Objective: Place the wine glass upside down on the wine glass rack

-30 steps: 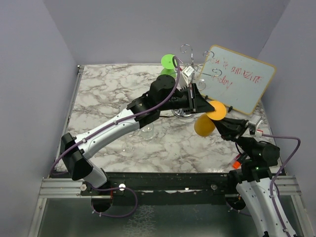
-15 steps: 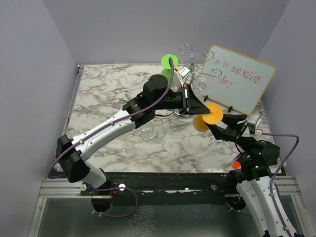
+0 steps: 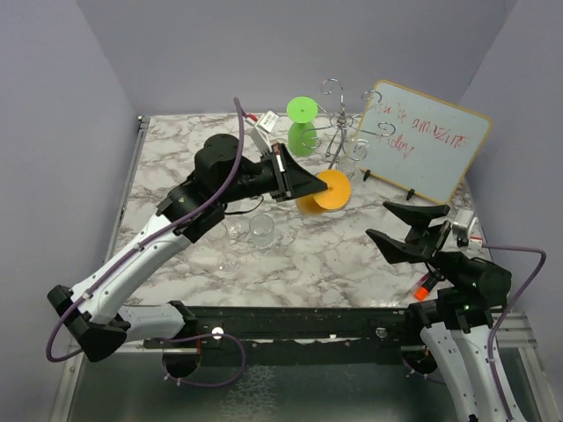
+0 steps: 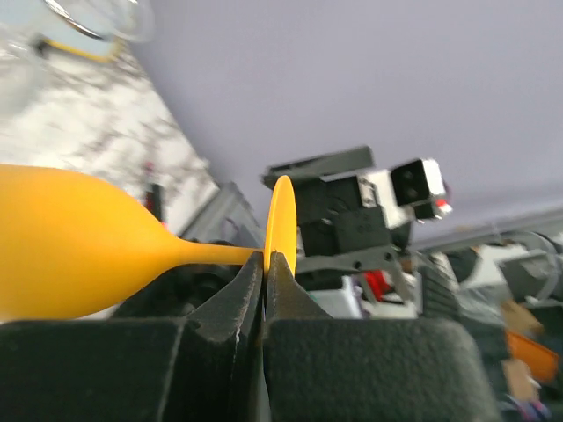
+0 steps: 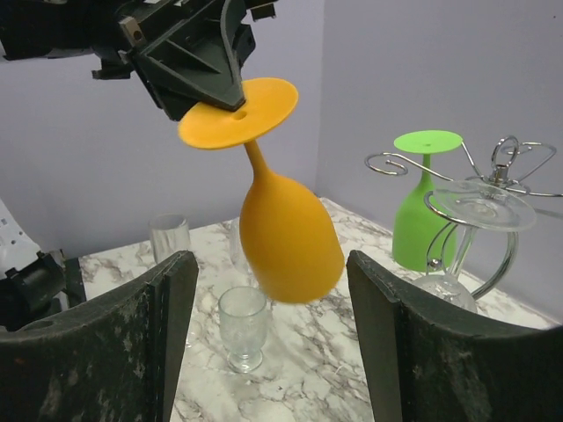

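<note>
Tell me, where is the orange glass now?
Top view: the orange wine glass hangs upside down mid-table, its foot pinched in the left gripper, in front of the wine glass rack.

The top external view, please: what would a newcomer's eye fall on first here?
The bright orange wine glass stands out first, held upside down by the rim of its foot in the left pincer, above the middle of the marble table. Next come the green wine glass, upside down beside the chrome wine glass rack at the far edge, and the whiteboard with red writing leaning at the far right.
</note>
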`<state>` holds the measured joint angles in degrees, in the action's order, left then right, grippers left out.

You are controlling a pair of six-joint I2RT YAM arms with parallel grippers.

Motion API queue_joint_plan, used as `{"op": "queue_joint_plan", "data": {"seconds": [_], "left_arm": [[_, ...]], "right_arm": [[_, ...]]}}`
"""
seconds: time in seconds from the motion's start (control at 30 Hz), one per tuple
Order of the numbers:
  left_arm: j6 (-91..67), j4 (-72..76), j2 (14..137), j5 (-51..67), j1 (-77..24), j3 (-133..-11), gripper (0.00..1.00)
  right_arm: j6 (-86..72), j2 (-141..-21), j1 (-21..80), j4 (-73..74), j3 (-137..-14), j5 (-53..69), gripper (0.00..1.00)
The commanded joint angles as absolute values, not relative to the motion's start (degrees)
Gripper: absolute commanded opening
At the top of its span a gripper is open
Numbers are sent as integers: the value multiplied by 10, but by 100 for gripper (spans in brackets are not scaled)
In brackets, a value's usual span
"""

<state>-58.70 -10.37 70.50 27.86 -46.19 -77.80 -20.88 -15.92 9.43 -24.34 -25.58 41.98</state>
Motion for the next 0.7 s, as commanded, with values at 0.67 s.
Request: {"op": "queue_joint_plan", "data": {"seconds": [0.67], "left_arm": [[-343, -312, 877, 146, -215, -1142, 0]], "right_arm": [[-269, -151, 95, -102, -324, 361, 73]]}}
